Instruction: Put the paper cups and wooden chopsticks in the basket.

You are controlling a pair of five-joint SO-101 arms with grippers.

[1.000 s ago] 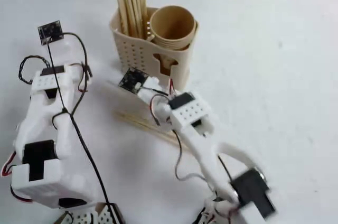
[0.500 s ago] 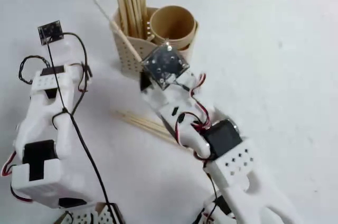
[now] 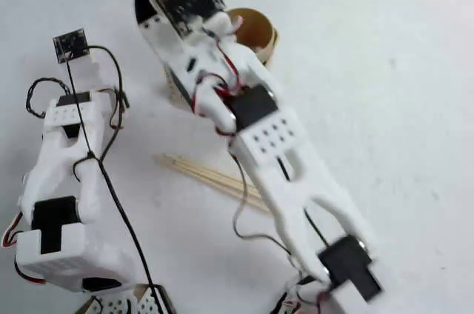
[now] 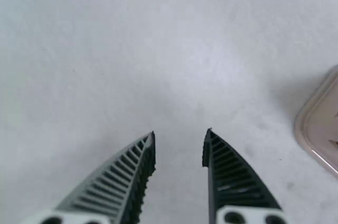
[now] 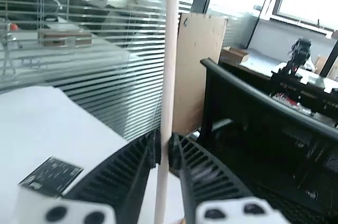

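- Your right gripper (image 5: 165, 155) is clamped on one wooden chopstick (image 5: 170, 76), held high above the basket (image 3: 175, 90).
- The stick's long axis runs out past the fingertips. It is steeply tilted, with its free end pointing up and toward the far side.
- To do this step well, bring the lower end over the basket's chopstick side, beside the paper cups (image 3: 261, 29), then let go.
- More chopsticks (image 3: 207, 175) lie on the table (image 3: 385, 107).
- Your left gripper (image 4: 179, 138) is spread apart, holding nothing.
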